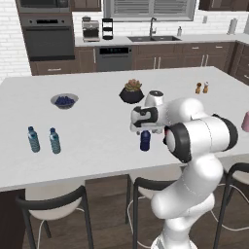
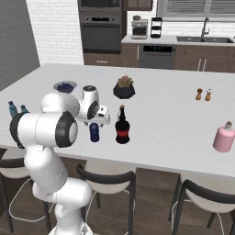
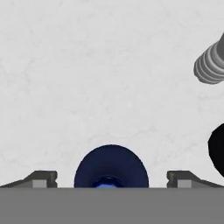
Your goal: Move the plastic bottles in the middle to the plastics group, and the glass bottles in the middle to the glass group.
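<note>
Gripper [image 3: 111, 183] of mine hangs right over the navy bottle [image 3: 111, 167], fingers [image 3: 41, 178] spread wide on either side, not touching. Bottle stands mid-counter [image 1: 97, 141], dark red bottle [image 2: 122, 127] just beside.

Dark navy bottle [image 3: 111, 168] from above between the claw's [image 3: 111, 179] parted fingertips [image 3: 42, 179], clear ribbed bottle [image 3: 211, 63] at right.

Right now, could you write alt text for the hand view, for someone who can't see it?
Looking straight down, the open gripper straddles a dark navy bottle on a white marble counter. At the right edge lie a clear greyish bottle and part of a black shape.
</note>
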Motion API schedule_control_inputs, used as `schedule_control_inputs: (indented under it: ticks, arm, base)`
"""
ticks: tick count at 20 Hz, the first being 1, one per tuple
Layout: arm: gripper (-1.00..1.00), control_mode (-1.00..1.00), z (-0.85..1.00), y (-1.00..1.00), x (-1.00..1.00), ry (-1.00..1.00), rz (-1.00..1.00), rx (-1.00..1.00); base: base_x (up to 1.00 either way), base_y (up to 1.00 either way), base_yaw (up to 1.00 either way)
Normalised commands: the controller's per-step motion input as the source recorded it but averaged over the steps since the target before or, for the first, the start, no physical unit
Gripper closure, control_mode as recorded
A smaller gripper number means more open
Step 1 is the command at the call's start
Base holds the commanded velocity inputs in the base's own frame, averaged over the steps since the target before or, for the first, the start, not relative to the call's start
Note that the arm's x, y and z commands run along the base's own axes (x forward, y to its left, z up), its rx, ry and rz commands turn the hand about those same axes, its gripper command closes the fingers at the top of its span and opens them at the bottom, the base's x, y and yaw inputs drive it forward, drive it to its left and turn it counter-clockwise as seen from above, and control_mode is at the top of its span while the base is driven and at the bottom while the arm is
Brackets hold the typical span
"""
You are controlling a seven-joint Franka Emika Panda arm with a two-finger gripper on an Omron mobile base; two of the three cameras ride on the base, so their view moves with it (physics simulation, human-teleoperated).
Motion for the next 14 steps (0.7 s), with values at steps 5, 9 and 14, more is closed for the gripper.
schedule_control_inputs:
  ticks: [5,9,14]
  arm:
    - [-1.00,-1.00,-0.35,0.00,0.08,-0.03,0.01,-0.04]
    - [1.00,-1.00,-0.37,0.00,-0.05,-0.01,0.01,-0.05]
    - [1.00,-1.00,-0.36,-0.03,-0.31,0.01,0.01,0.00]
  base:
    - [0.00,0.00,0.00]
    - [0.00,0.00,0.00]
    - [0.00,0.00,0.00]
